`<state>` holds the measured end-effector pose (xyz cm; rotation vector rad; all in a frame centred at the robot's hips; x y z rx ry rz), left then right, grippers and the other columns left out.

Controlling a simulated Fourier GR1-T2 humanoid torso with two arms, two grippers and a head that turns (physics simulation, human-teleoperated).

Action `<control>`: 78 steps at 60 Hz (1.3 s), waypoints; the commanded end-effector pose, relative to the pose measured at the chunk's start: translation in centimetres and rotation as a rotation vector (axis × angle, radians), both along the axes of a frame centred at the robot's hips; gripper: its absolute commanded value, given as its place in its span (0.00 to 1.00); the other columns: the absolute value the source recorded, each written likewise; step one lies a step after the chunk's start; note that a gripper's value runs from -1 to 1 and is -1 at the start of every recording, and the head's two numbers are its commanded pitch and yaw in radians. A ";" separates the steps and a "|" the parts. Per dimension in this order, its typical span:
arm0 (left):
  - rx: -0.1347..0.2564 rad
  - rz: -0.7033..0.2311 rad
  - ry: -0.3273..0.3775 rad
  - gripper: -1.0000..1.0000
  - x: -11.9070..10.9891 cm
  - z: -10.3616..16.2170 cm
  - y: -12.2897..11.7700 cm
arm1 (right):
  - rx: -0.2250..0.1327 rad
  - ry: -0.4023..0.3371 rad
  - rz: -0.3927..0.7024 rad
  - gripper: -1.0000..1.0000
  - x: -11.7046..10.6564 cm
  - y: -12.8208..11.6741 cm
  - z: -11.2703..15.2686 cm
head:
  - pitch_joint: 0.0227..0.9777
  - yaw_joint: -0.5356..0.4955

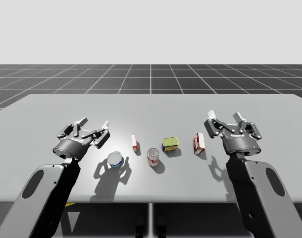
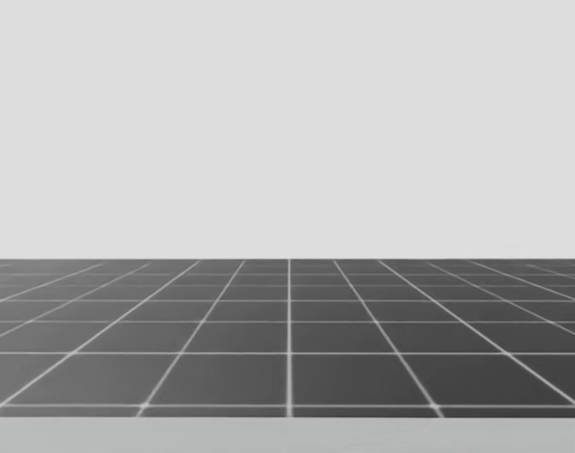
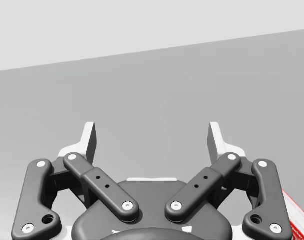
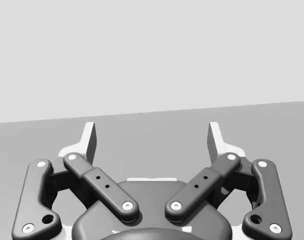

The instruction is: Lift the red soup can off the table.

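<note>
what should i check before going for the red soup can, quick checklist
1. red soup can upright on the table: ok.
2. left claw open: ok.
3. right claw open: ok.
4. a claw around the can: not ok, both hang off to its sides.
5. room beside it: ok, the blue-and-white can and the green can stand apart from it.

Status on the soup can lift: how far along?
Nothing done: the red soup can sits on the table, untouched. Nothing in hand: left gripper and right gripper are open, apart from it. Remaining: reach, grasp, lift.
</note>
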<state>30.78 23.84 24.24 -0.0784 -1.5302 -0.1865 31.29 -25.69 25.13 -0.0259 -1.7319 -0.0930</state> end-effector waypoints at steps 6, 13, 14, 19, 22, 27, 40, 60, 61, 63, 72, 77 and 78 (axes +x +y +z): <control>0.001 0.001 -0.001 0.00 0.0 0.0 0.0 | 0.026 -0.035 -0.004 0.00 -0.3 0.0 0.1 | 0.06 0.52; 0.002 0.002 0.000 0.00 0.0 0.0 0.0 | 0.017 0.002 0.027 0.00 -0.2 -0.1 0.2 | 0.12 0.52; 0.002 0.002 0.000 0.00 0.0 0.0 0.0 | 0.015 0.001 0.025 0.00 -0.2 -0.1 0.2 | 0.14 0.52; 0.003 0.002 0.001 0.00 0.0 0.0 0.0 | 0.017 -0.004 0.016 0.00 -0.2 -0.1 0.3 | 0.21 0.51; 0.003 0.003 0.002 0.00 0.0 0.0 0.0 | 0.018 -0.003 0.012 0.00 -0.2 -0.1 0.3 | 0.26 0.51; 0.001 0.003 0.003 0.00 0.1 0.0 0.1 | 0.018 -0.001 0.007 0.00 -0.2 -0.1 0.3 | 0.35 0.51; 0.004 0.003 0.002 0.00 0.1 0.0 0.1 | 0.011 0.001 0.004 0.00 -0.1 -0.1 0.3 | 0.57 0.50; 0.011 0.004 -0.003 0.00 0.1 0.1 0.2 | -0.005 -0.001 -0.011 0.00 -0.1 -0.2 0.5 | 0.79 0.49; 0.011 0.003 -0.002 0.00 0.2 0.1 0.2 | -0.006 -0.001 -0.011 0.00 -0.1 -0.2 0.5 | 0.80 0.49; 0.011 0.002 -0.002 0.00 0.2 0.1 0.1 | -0.006 -0.001 -0.012 0.00 -0.1 -0.3 0.5 | 0.83 0.49; 0.014 -0.010 -0.008 0.00 0.2 0.1 0.0 | -0.002 -0.001 -0.017 0.00 -0.1 -0.3 0.6 | 0.88 0.49; 0.020 -0.033 -0.010 0.00 0.2 0.1 -0.3 | -0.003 0.000 -0.016 0.00 0.0 -0.3 0.6 | 0.89 0.49; 0.030 -0.043 -0.012 0.00 0.1 0.0 -0.7 | -0.003 -0.001 -0.016 0.00 0.0 -0.3 0.6 | 0.89 0.49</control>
